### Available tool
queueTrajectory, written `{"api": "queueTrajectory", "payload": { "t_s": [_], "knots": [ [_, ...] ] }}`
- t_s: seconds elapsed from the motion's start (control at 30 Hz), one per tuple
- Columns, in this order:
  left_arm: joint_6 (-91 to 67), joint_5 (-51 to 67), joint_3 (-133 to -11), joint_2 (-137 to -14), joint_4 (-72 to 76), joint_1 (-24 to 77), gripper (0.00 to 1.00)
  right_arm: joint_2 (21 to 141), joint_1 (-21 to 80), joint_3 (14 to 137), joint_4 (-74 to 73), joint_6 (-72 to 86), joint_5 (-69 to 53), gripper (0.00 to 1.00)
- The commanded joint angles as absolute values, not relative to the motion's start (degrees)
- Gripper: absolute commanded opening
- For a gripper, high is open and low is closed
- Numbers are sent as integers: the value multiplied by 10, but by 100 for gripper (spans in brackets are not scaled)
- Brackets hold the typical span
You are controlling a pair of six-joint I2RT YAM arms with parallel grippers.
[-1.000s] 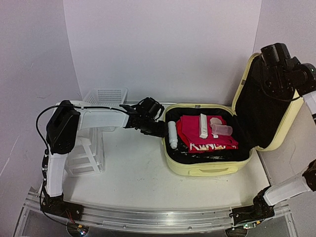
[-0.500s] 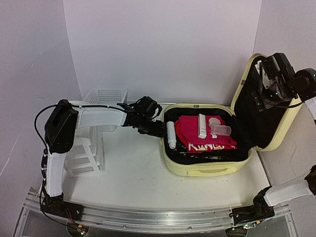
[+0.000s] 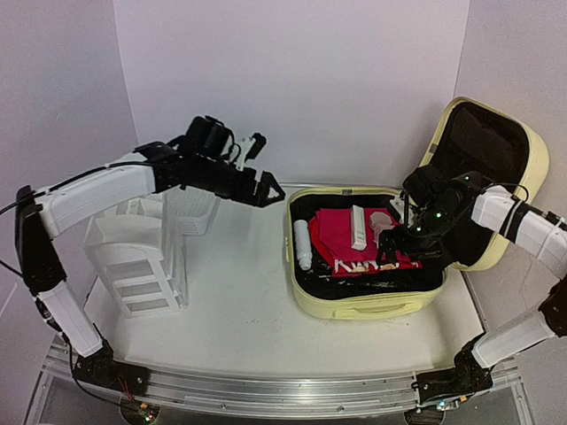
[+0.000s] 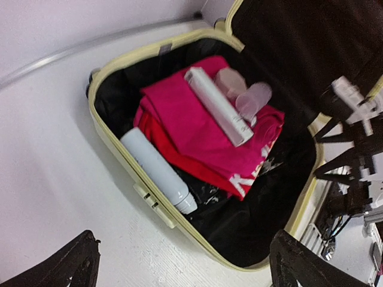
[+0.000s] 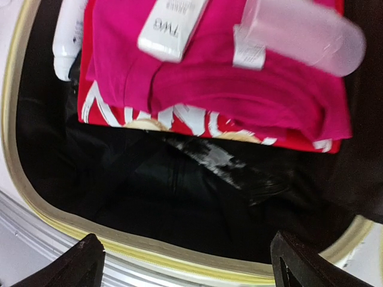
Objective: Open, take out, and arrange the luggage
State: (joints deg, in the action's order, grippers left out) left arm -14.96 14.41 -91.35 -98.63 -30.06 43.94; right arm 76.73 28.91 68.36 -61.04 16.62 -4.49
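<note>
Luggage (image 3: 372,305) sits right of centre on the table (image 3: 239,328). It's open, with the lid (image 3: 483,146) tipped back to the far right, so the opening step looks done. Inside there's a folded pink shirt (image 3: 341,241), with a white tube (image 3: 358,227) and a clear pink bottle (image 4: 254,98) lying on top of it. A white bottle (image 3: 302,243) lies along the left wall. My right claw (image 3: 396,250) hangs low over the near-right of the shirt, jaws wide apart and gripping nothing; probably lined up for a first pick. My left claw (image 3: 264,191) is also wide apart and empty, up off the table just left of the luggage's far-left corner, its camera looking in. Mesh basket (image 3: 190,214) and drawer unit (image 3: 137,266) stand at the left under my left arm, apart from the luggage; likely drop spots. Blockers: the tube and pink bottle ride on the shirt, so they go first or they roll off. The lid is close behind my right arm.
</note>
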Motion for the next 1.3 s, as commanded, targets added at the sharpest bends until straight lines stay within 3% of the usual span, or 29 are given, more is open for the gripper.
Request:
{"api": "queueTrajectory", "payload": {
  "t_s": [0.0, 0.17, 0.27, 0.43, 0.6, 0.87, 1.27],
  "knots": [
    [-107, 108, -899, -864, -338, 417, 99, 757, 288, 671, -548, 196, -102, 98],
    [-92, -116, -896, -790, -500, 371, 99, 754, 288, 653, -534, 197, -105, 98],
    [-125, -186, -909, -782, -619, 331, 93, 765, 288, 655, -523, 201, -109, 98],
    [-158, -142, -866, -758, -642, 276, 68, 788, 289, 662, -509, 207, -127, 98],
    [-193, -85, -840, -769, -640, 272, 58, 797, 290, 668, -507, 211, -130, 98],
    [-195, -40, -830, -827, -629, 272, 58, 792, 300, 650, -497, 222, -125, 98],
    [-170, 101, -799, -817, -620, 283, 41, 842, 394, 706, -492, 223, -78, 98]
  ]
}}
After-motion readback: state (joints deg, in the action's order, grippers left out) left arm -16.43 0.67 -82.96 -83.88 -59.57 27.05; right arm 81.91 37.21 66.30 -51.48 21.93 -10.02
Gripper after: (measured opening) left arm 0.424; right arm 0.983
